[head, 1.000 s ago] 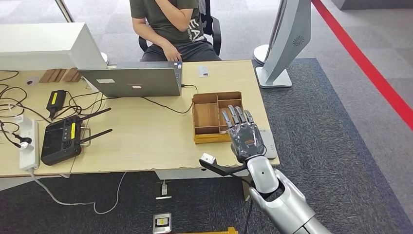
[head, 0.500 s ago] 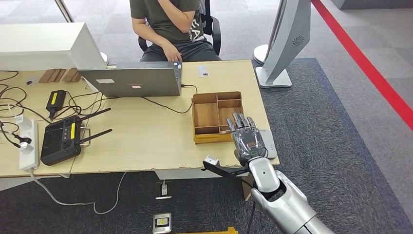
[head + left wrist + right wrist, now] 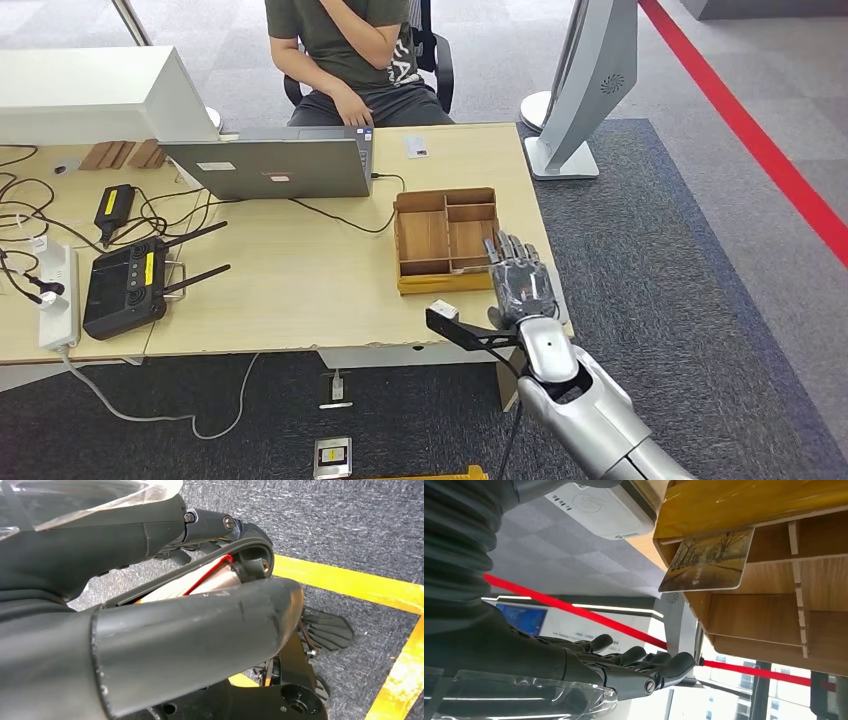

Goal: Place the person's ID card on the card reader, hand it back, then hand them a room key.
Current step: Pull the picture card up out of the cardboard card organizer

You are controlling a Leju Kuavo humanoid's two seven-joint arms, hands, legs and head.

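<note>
1. The right hand is seen over the near right corner of the desk, fingers straight and slightly apart, nothing held. In the right wrist view the same hand is shown empty, fingers extended side by side.
2. The card reader, a flat white pad, is largely covered by the hand from above; its top, marked with a tap symbol, is seen more clearly in the right wrist view. No card is seen on the part that shows.
3. Just beside the hand, a wooden tray with compartments is placed. A room key, a card printed with a tree-lined road, is leant inside one compartment, probably stored there within reach for the last step. From above the card cannot be made out.
4. A small white card is laid on the far edge of the desk, near the seated person. It is judged to be the ID card, set out for collection, though its print is too small to read.
5. Further off, a laptop, a black controller with antennas and a power strip are noted.
6. The left hand cannot be judged: its wrist view is taken up by dark robot parts, with no fingers identified.
7. The person is cut off at the top edge.
</note>
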